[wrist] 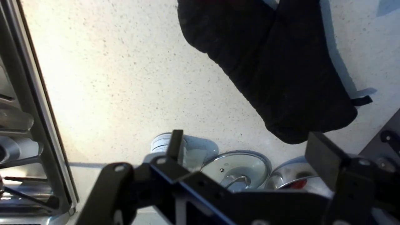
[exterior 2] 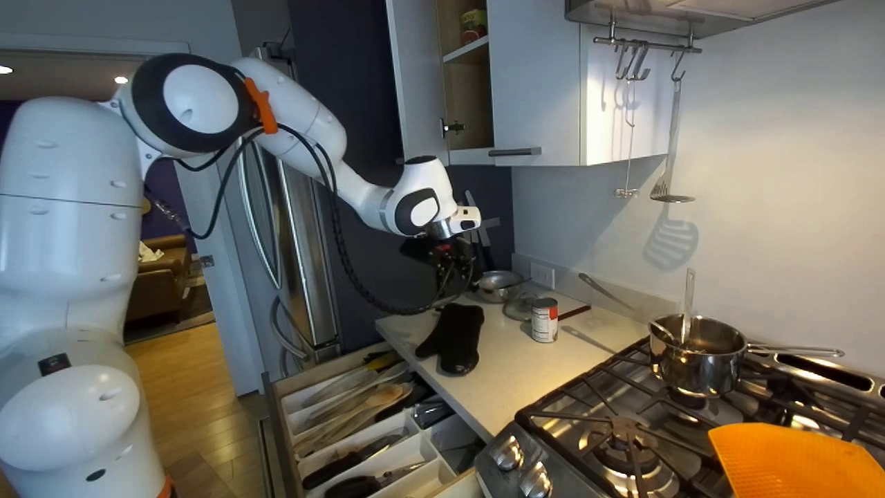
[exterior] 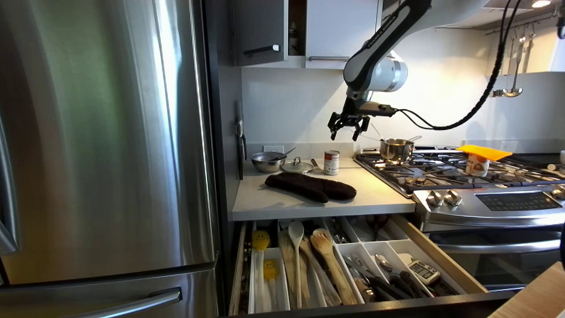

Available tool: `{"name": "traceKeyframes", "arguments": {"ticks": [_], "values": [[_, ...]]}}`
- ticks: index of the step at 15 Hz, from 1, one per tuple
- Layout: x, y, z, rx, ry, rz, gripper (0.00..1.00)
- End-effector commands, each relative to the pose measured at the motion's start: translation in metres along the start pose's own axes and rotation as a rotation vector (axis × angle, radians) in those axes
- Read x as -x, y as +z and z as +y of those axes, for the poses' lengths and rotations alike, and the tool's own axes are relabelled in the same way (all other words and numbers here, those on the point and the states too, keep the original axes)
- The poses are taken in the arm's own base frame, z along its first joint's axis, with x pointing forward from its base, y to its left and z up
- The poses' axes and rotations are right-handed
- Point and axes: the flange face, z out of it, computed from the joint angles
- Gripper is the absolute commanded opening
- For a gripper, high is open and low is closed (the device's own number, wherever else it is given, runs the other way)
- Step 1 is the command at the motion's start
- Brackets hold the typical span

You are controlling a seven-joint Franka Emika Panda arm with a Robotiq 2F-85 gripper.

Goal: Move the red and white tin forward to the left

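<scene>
The red and white tin (exterior: 331,162) stands upright on the counter near the back wall, with red on its upper part and white label below. In the other exterior picture, the tin (exterior 2: 544,320) stands beside a glass lid. In the wrist view, the tin (wrist: 160,142) is at lower left, partly hidden behind one finger. My gripper (exterior: 344,136) is open and empty, in the air above the counter and the tin, apart from it. In the wrist view, the gripper's fingers (wrist: 247,150) are wide apart with nothing between them. The gripper is dark and hard to make out in an exterior view (exterior 2: 453,273).
A black oven mitt (exterior: 309,186) lies on the counter in front of the tin. A glass lid (exterior: 297,166) and a metal bowl (exterior: 267,162) stand beside it. The stove with a pot (exterior: 396,151) is alongside. A drawer of utensils (exterior: 353,265) is open below.
</scene>
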Motion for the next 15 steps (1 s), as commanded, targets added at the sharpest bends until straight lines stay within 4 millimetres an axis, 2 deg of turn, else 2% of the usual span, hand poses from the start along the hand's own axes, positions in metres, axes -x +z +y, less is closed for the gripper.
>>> {"name": "traceKeyframes", "arguments": {"ticks": [1,5,8,15], "values": [[-0.037,0.047,0.008,0.032,0.023,-0.02,1.0],[-0.066,0.097,0.028,0.067,0.083,-0.003,1.0],[-0.086,0.127,0.034,0.087,0.142,0.036,1.0],[-0.12,0.169,0.045,0.152,0.235,0.115,1.0]]}}
